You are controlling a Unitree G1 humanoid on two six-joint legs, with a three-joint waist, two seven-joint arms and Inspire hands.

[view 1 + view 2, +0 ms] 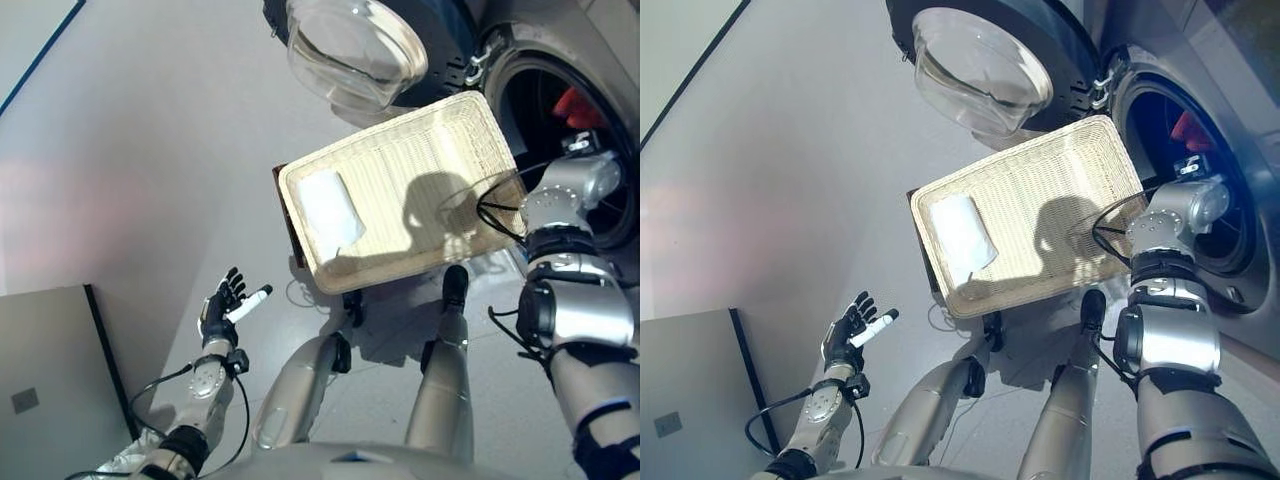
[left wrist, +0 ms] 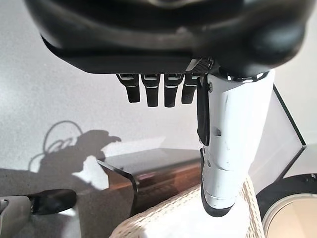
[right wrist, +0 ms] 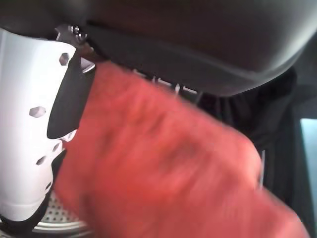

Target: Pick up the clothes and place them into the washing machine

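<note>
1. Washing machine (image 1: 1230,150) at upper right, round door (image 1: 985,65) swung wide open toward the left, dark drum opening facing the basket.
2. Wicker basket (image 1: 455,135), pale and rectangular, just before the machine on a dark stand; one white folded cloth (image 1: 328,212) lying flat at its left end.
3. Red cloth (image 3: 163,168), soft and fuzzy, filling most of the right wrist view, lying right against the palm between thumb and fingers, with the perforated drum wall showing beneath it; in the head views only a red patch (image 1: 575,105) visible deep inside the drum.
4. Right hand (image 3: 29,114) reaching into the drum opening, white-covered thumb beside the red cloth; fingers hidden behind the fabric, so cannot tell whether clamped on it or loose.
5. Left hand (image 1: 225,305) low at the left, well apart from basket and machine, fingers straight and spread, holding nothing.
6. No legible writing or labels anywhere.
</note>
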